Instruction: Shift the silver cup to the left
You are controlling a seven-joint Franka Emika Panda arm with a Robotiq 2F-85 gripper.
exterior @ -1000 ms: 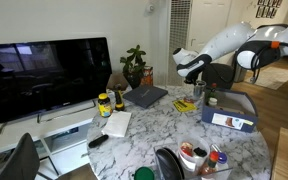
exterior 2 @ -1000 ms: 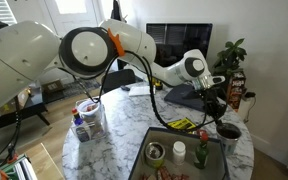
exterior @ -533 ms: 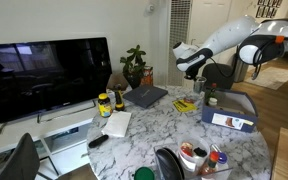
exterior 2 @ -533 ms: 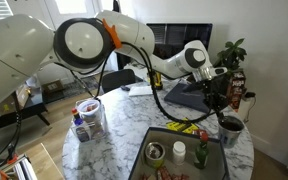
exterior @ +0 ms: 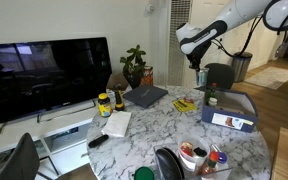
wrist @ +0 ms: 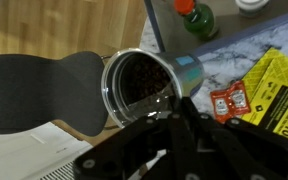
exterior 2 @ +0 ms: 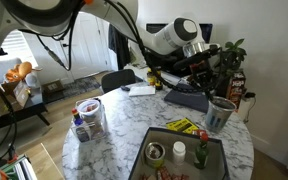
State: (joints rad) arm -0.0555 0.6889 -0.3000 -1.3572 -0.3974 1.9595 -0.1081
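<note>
While pinched by pincer (wrist: 174,108), silver cup (wrist: 144,85) hangs beneath, apparently tilted.

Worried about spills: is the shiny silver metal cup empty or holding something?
Holding something: the wrist view looks into the shiny silver metal cup and shows dark reddish-brown bits inside.

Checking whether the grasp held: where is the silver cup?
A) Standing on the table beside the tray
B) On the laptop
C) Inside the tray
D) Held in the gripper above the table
D: in an exterior view the silver cup hangs tilted in the gripper, clear of the table.
</note>
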